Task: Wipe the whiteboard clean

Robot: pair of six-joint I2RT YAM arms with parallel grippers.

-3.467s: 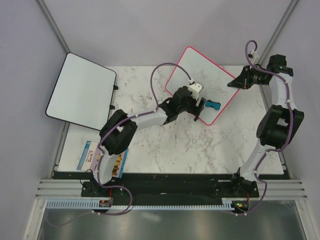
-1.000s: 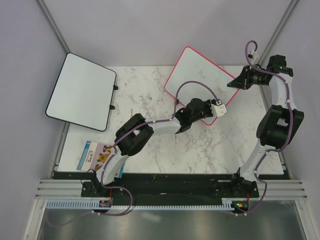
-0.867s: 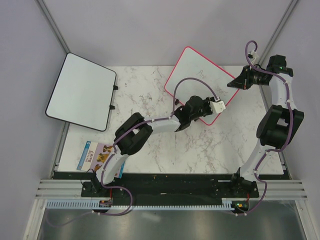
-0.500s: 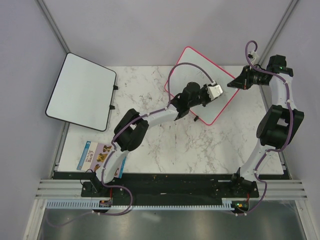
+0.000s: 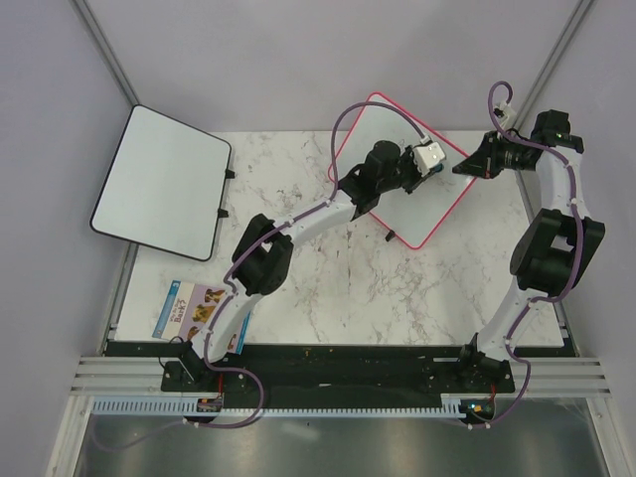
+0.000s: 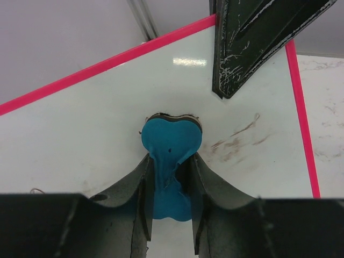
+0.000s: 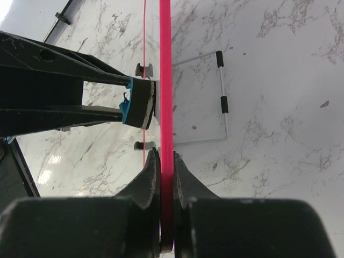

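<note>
The left jaws are shut tight on the blue eraser (image 6: 171,141), pressing it flat on the whiteboard (image 5: 422,211) to rub off the faint marks (image 6: 236,141), while the right jaws pinch its pink edge (image 7: 165,80) so it cannot slide at the back of the tabletop (image 5: 338,288).

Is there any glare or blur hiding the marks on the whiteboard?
Left wrist: one small glare patch on the whiteboard, clear of the eraser and the sharp brownish smudges. Right wrist: board seen edge-on, near jaws soft. Top external: even light, marks too small to see.
</note>
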